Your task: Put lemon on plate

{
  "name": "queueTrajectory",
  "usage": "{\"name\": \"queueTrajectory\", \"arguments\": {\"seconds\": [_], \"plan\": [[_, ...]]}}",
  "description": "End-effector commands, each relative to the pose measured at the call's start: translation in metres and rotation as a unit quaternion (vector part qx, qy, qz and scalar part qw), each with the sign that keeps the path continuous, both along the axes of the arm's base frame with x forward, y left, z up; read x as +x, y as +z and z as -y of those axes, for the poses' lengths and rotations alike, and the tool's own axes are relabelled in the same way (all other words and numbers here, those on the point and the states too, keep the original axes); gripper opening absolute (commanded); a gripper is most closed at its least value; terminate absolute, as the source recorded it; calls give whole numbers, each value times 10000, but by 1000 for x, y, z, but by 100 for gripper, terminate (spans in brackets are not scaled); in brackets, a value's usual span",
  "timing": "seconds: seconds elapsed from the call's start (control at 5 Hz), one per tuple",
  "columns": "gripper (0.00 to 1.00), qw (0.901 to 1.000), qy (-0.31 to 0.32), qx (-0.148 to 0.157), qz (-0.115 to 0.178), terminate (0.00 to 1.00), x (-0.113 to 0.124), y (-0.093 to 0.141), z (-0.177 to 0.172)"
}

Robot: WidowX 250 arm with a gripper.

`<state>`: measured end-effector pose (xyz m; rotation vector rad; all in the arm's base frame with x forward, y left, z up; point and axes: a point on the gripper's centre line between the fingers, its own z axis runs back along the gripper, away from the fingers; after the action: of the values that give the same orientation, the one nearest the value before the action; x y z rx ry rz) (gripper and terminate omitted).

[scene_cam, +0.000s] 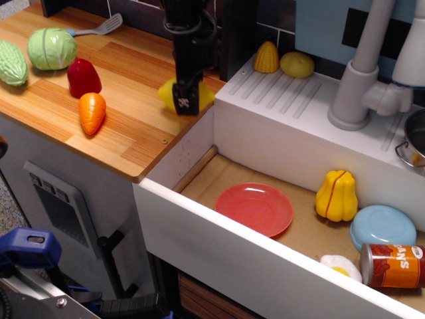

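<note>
The bright yellow lemon (pixel 167 93) is at the right end of the wooden counter (pixel 133 126), close to its edge by the sink. My black gripper (pixel 186 100) comes down from above and is closed around the lemon's middle, so only the lemon's two ends show on either side of the near finger. I cannot tell whether the lemon rests on the wood or hangs just above it. The coral-red plate (pixel 254 208) lies flat in the sink basin, below and to the right of the gripper, with nothing on it.
In the basin lie a ribbed yellow squash (pixel 337 195), a light blue plate (pixel 383 226), a can (pixel 393 265) and a fried egg (pixel 340 266). The white sink wall (pixel 199 133) separates counter and basin. A carrot (pixel 91 111), red pepper (pixel 84 77) and cabbage (pixel 51 48) are on the counter.
</note>
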<state>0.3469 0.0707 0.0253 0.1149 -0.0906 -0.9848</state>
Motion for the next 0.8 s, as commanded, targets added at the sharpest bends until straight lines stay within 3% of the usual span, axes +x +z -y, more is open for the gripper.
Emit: {"name": "queueTrajectory", "arguments": {"seconds": [0.0, 0.2, 0.4, 0.6], "plan": [[0, 9967, 605, -61, 540, 0, -14, 25, 71], [0, 9949, 717, -456, 543, 0, -18, 8, 112], [0, 9929, 687, -854, 472, 0, -24, -5, 113], [0, 9882, 673, -1167, 729, 0, -28, -16, 114]]}}
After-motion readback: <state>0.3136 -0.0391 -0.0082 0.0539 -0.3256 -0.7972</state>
